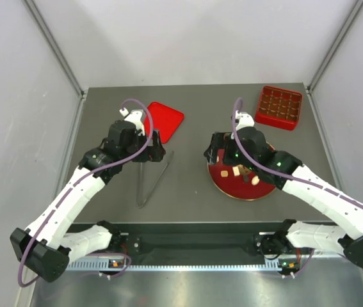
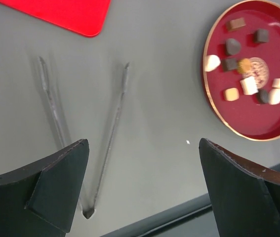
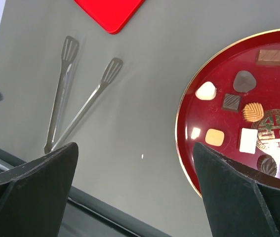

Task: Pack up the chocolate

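Tongs (image 2: 113,123) lie untouched beneath left jaws, chocolate (image 3: 214,137) beneath right jaws; both pairs wide, empty. Next, likely: grip tongs.

Overhead camera; close wrist views, chocolate (image 2: 250,85) in both

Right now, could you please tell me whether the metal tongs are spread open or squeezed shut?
Spread. The tongs lie in a V on the table, joined at one end with the tips well apart.
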You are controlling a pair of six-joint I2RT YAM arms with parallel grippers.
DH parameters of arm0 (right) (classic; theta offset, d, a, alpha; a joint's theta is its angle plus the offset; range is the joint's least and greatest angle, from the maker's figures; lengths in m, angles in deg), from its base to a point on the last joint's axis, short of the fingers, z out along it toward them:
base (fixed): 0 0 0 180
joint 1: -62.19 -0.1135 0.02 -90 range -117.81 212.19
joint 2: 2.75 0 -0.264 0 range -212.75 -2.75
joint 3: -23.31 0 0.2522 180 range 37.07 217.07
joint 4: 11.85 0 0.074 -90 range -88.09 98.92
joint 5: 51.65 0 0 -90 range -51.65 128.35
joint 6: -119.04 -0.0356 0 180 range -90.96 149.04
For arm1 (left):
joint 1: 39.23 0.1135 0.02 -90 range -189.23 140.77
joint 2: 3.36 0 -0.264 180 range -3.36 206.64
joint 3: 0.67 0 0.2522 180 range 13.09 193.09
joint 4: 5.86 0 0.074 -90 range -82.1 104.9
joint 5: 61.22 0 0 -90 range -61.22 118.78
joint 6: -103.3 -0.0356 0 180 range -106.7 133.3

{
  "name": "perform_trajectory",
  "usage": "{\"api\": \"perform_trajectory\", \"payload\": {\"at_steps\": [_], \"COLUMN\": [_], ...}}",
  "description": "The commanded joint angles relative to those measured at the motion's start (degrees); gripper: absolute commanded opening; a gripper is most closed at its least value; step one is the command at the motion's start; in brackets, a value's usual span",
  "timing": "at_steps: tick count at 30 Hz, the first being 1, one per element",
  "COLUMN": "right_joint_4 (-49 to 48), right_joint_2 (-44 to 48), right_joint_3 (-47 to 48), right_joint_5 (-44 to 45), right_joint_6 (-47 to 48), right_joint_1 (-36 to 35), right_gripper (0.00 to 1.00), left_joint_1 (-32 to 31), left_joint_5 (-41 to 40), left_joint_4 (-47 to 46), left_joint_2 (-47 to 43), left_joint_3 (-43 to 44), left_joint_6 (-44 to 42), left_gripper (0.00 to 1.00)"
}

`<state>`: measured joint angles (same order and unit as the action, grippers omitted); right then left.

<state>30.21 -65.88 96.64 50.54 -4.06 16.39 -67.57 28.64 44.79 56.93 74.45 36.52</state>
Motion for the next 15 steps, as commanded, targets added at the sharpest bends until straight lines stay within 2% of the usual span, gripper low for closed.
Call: {"api": "perform_trajectory", "payload": {"at_steps": [1, 9, 15], "right_joint_4": [-3.42, -3.42, -4.3], "right_joint_2": [2.22, 2.84, 3.54], "right_joint_3": [0.2, -0.16, -1.12], "right_joint_5": [1.52, 2.67, 0.57], "right_joint_6": [0.14, 1.11, 2.69], "right_joint_1": [0.36, 0.45, 0.45], "right_gripper": [1.0, 1.0, 1.0], "left_joint_1": [-0.05, -0.05, -0.05], "left_joint_5": [-2.58, -5.66, -1.98], "left_joint_4": [-1.2, 0.56, 0.91], "left_joint_2": [2.01, 8.95, 16.33], "left_joint_3": [-0.63, -0.54, -1.33], "left_joint_6": [-1.6, -1.95, -2.4], "left_gripper": [0.97, 0.95, 0.86]}}
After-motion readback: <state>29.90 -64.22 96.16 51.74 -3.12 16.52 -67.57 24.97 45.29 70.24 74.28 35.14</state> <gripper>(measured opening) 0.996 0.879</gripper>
